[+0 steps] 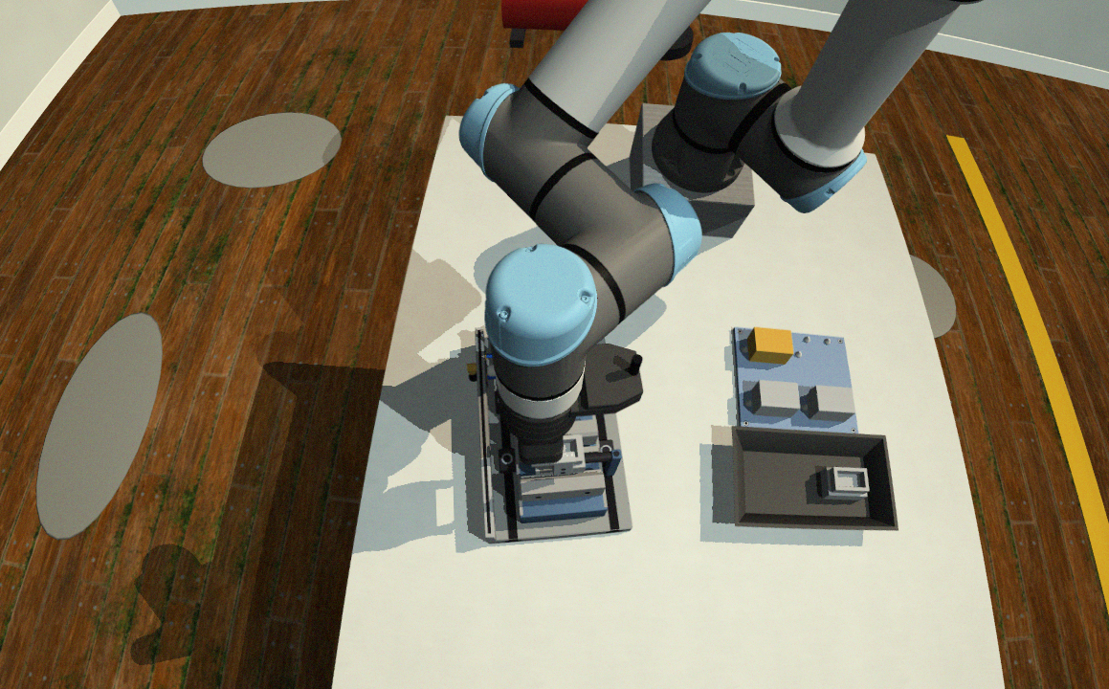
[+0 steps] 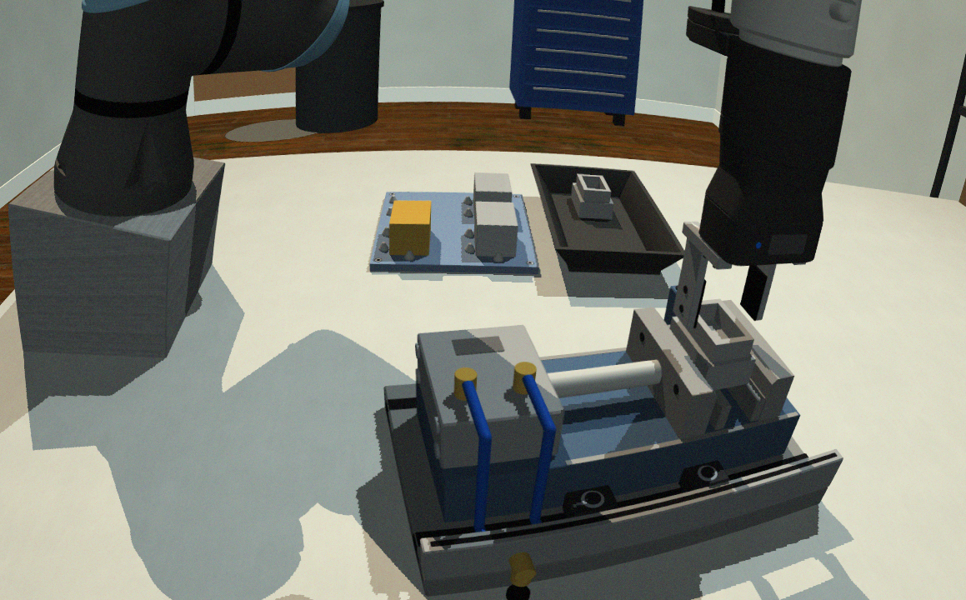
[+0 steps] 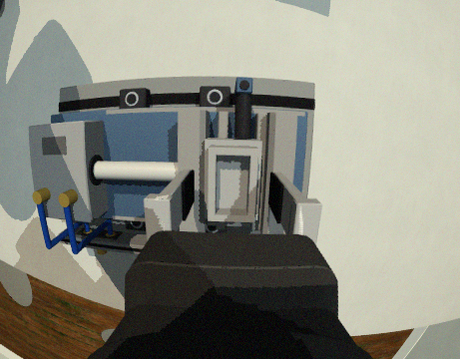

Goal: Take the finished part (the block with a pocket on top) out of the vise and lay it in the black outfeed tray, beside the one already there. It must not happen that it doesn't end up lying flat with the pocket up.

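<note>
Grey finished part (image 3: 231, 181) sat in vise (image 3: 110, 140), directly below gripper (image 3: 232, 201). Gripper released, spread wide, holding nothing; fingers straddled part left and right, apart from walls. Judgement: descend straight, stay centred, clamp on outer walls below pocket rim. Black outfeed tray (image 2: 650, 223) lay beyond gripper, one part (image 2: 592, 195) inside.

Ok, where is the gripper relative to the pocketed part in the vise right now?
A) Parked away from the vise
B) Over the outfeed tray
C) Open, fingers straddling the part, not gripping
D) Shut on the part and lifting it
C: the gripper is open, one finger on either side of the pocketed part seated in the vise.
</note>
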